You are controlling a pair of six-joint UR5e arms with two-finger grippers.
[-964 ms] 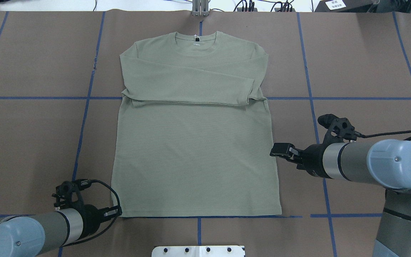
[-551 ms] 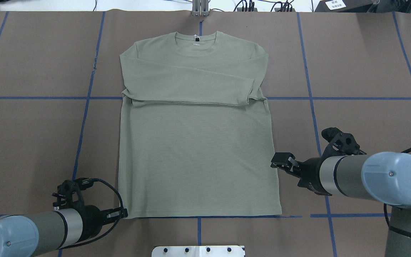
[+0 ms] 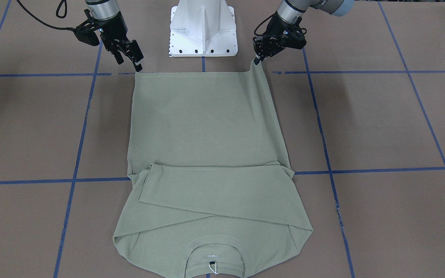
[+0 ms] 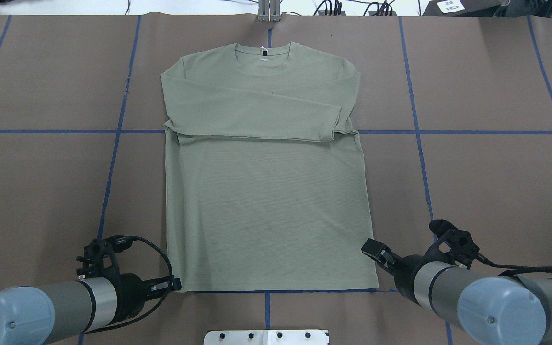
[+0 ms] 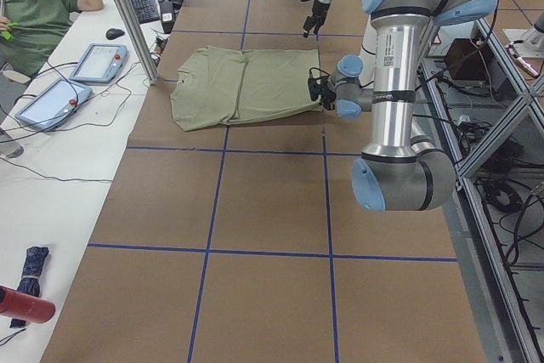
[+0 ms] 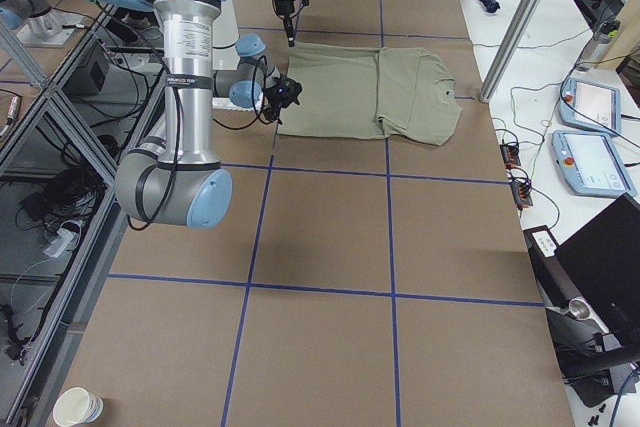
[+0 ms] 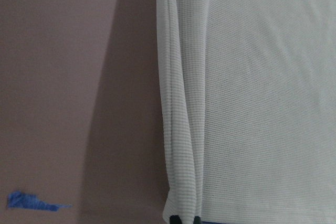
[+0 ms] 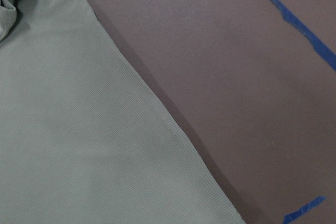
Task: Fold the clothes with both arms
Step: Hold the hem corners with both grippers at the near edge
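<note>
Since the shirt (image 4: pixel 266 201) lies flat on the counter (image 4: pixel 487 96), collar far and sleeves crossed, we have the left end effector (image 4: pixel 175 286) clenched on its near-left hem corner and the right end effector (image 4: pixel 371 249) released beside the near-right corner, probably lining up a matching pinch.

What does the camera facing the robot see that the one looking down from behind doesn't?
Only the front-facing view shows a hem corner of the shirt lifted off the table by the left gripper, plus more of the white pedestal. Only the overhead view shows cables past the table's far edge. Both show the sleeves folded across the shirt and the right gripper near the other hem corner.
</note>
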